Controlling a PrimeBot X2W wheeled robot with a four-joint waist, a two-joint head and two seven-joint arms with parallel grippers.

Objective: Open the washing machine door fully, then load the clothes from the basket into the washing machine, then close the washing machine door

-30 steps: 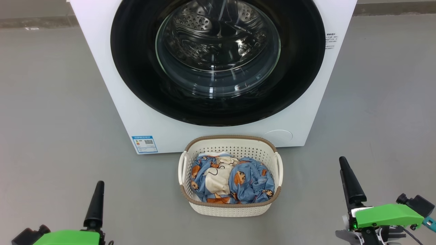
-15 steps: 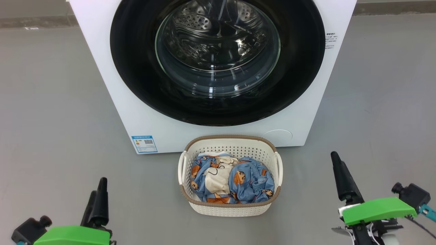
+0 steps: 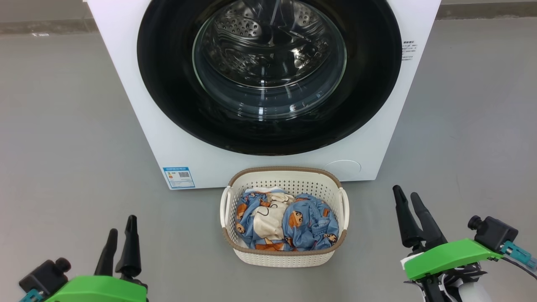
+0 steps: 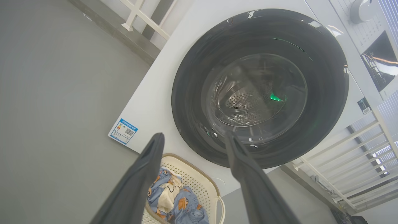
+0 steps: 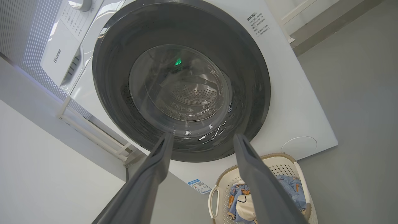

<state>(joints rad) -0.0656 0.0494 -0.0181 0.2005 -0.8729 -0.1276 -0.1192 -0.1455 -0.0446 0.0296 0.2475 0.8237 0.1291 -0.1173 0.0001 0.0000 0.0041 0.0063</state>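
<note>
Grey floor (image 3: pixel 63 126): carries the machine and the basket.
Machine (image 3: pixel 176 142): white box at the floor's far middle, front facing the robot.
Door (image 3: pixel 163 75): glossy black ring, closed flat against the machine's front and covering most of it.
Window (image 3: pixel 268 84): clear bulging glass in the door's middle; the perforated steel drum (image 3: pixel 247 27) shows through it.
Sticker (image 3: pixel 178 177): blue, at the lower left corner of the machine's front.
Cover (image 3: pixel 342 166): round and white, low on the front at the right, just behind the basket's far right corner.
Basket (image 3: pixel 285 260): cream, perforated, brown rim, upright on the floor's middle, just in front of the machine and below the door; whether it touches the machine I cannot tell.
Clothes (image 3: pixel 310 226): crumpled together inside the basket, light-blue pieces with orange-brown figures around a cream piece (image 3: pixel 268 220) with black lines.
Left gripper (image 3: pixel 122 225): over the floor's near left corner, well apart from the basket, pointing toward the machine; in the left wrist view its fingers (image 4: pixel 140 177) stand spread wide, framing the door's lower edge.
Right gripper (image 3: pixel 405 191): over the floor's near right corner, well apart from the basket, tips leaning left; in the right wrist view its fingers (image 5: pixel 146 183) stand spread wide, with the door's bottom between them and the basket at the lower right.
</note>
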